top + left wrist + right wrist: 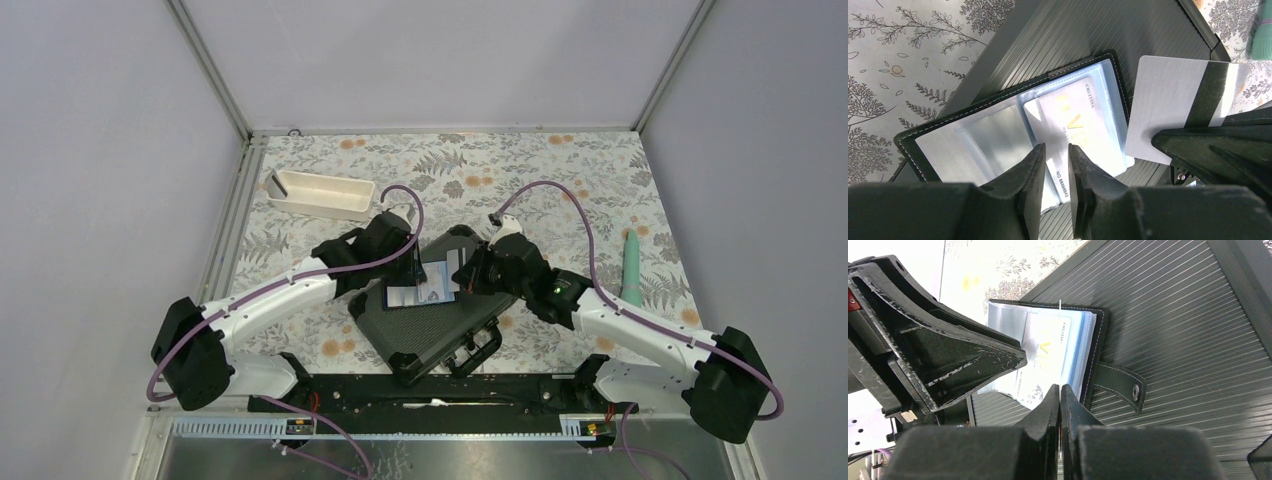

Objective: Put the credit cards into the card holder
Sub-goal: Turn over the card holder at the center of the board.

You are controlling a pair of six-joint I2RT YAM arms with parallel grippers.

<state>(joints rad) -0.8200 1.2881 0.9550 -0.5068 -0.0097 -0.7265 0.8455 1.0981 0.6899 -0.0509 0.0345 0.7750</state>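
Note:
The card holder lies open on a black hard case, its clear grey-blue pockets facing up. A pale credit card with gold lettering sits partly in the right pocket. My left gripper hovers over that card's lower edge, jaws a narrow gap apart with nothing between them. My right gripper is shut on a white credit card with a dark stripe, held on edge just beside the holder's right border. The snap tab lies flat on the case. In the top view both grippers meet over the holder.
The hard case lies on the floral tablecloth with its handle toward the arm bases. A long white tray stands at the back left. A teal object lies at the right. The left gripper's fingers crowd the right wrist view.

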